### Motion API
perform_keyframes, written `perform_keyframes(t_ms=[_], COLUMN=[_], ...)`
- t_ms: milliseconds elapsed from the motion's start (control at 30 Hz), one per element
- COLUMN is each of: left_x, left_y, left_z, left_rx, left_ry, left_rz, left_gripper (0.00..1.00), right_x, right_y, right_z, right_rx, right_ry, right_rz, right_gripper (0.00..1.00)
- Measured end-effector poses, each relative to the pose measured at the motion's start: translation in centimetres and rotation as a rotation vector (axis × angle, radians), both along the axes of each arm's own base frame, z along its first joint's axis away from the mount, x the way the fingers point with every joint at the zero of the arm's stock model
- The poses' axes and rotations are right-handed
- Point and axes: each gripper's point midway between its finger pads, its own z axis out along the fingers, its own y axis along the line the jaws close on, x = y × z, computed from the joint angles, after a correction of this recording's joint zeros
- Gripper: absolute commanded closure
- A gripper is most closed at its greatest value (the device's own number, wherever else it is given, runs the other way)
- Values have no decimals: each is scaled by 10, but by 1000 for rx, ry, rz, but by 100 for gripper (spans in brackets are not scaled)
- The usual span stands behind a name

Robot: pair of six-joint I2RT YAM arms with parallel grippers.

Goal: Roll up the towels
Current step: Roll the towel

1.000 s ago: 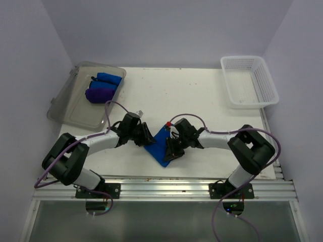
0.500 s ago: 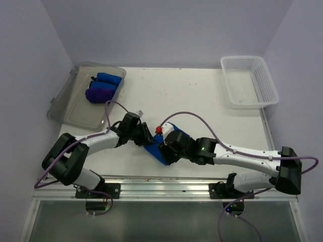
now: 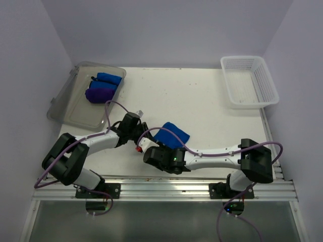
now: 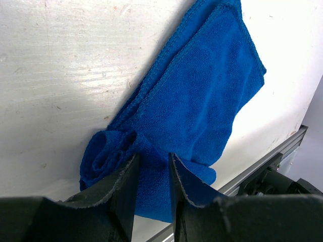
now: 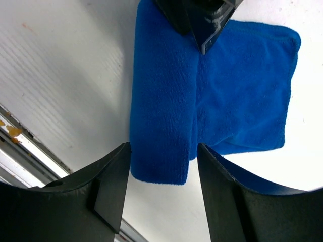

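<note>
A blue towel [image 3: 172, 135] lies near the table's front middle, one long edge partly rolled. In the left wrist view the rolled end [image 4: 108, 154] sits by my left gripper [image 4: 153, 162], whose jaws pinch a fold of the towel [image 4: 202, 96]. From above, the left gripper [image 3: 144, 136] is at the towel's left end. My right gripper [image 5: 162, 151] is open, its fingers either side of the rolled strip's near end [image 5: 161, 106] without touching it. From above, the right gripper [image 3: 157, 147] is just in front of the towel. The left fingertips [image 5: 202, 30] show at the strip's far end.
A clear bin [image 3: 75, 113] at the back left holds a rolled blue towel [image 3: 107, 78] and a rolled purple towel [image 3: 98, 94]. A white basket [image 3: 229, 93] stands at the back right. The metal rail [image 3: 166, 189] runs along the table's front edge.
My right gripper has turned, risen a little and let go, now open. The towel has stayed about in place. The left gripper has stayed in place.
</note>
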Motion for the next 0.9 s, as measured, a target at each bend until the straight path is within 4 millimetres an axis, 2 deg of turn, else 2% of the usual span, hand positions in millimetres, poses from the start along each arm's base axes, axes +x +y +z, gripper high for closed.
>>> perform_keyframes(t_ms=[233,533,900], left_x=[0,0,0], left_y=[0,0,0], left_z=[0,0,0], left_rx=[0,0,0], left_ry=[0,0,0], left_rz=[0,0,1], left_gripper=[66,66,66], right_x=[2,0,-12], right_y=[5,12,19], right_z=[-12,-8,-5], right_rx=[-19,3,11], right_ry=[-11,-32,-55], right_rz=[6,13,49], right_gripper=[41,41,41])
